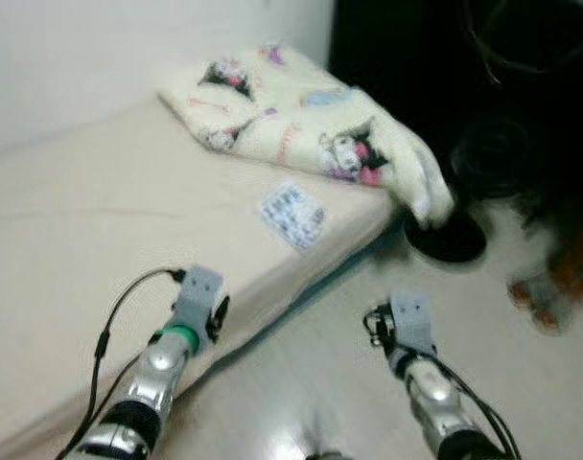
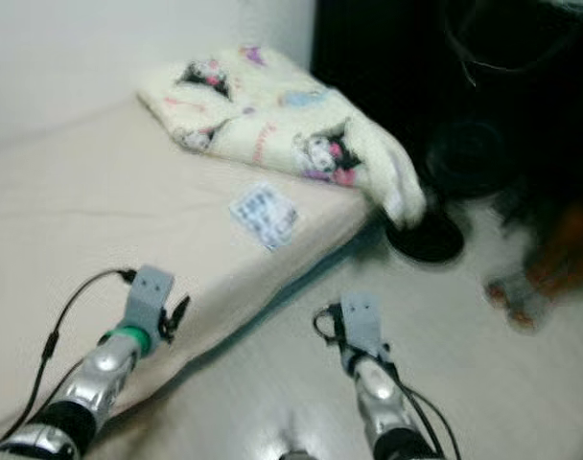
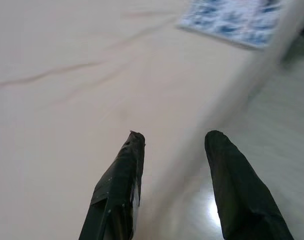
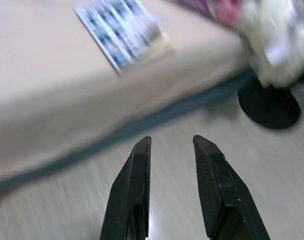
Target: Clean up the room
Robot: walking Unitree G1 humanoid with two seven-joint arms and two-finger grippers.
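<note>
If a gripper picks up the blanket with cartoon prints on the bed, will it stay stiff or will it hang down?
The blanket is probably floppy: one corner already droops over the edge of the bed. It looks thick and fluffy, so likely light for its bulk and unlikely to slip.

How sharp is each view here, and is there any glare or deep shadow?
Eye views: soft motion blur, the blanket readable, upper right corner nearly black. Left wrist view: left tool fairly crisp, bed smeared, floor glare. Right wrist view: right tool sharp, blue-patterned packet streaked.
</note>
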